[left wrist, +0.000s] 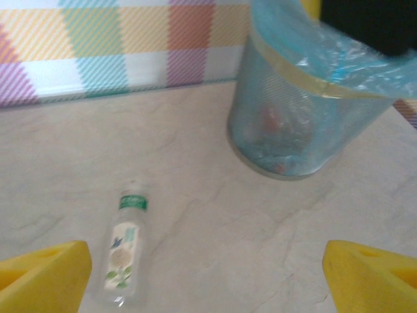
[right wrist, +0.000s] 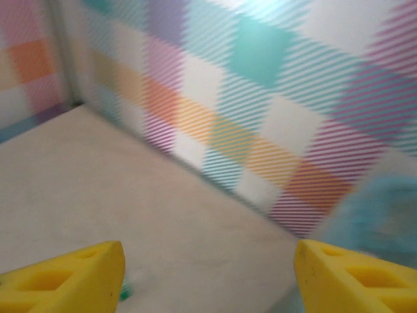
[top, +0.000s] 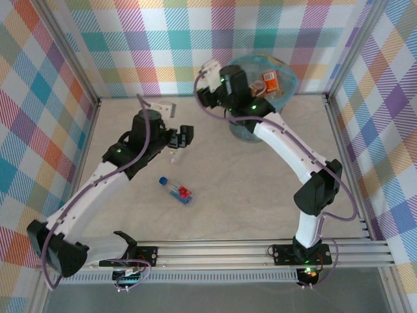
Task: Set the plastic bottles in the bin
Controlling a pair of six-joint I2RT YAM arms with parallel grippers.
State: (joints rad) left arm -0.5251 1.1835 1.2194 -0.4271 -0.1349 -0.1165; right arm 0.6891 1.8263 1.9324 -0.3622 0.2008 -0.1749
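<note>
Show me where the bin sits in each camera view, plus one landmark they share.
Top external: bin at top centre-right, against the checked wall, partly under the right arm.
Left wrist: upper right, standing on the table.
Right wrist: blurred pale-blue patch at right edge, probably its bag.
Shared landmark: that checked wall behind it.

My pincer (left wrist: pixel 208 283) hung over the pale table (left wrist: pixel 260 248) with its jaws spread wide and nothing between them. My yellow fingertips (left wrist: pixel 42 277) sat in the near left and near right corners. Just right of my left fingertip lay a clear bottle (left wrist: pixel 124 251) on its side, a green band near its far end and a pale flowered label below that. Far right stood the bin (left wrist: pixel 287 130), grey mesh lined with a blue bag, something reddish blurred inside. A dark shape (left wrist: pixel 371 23) hung above its rim, and a checked wall (left wrist: pixel 98 52) ran along the far side
</note>
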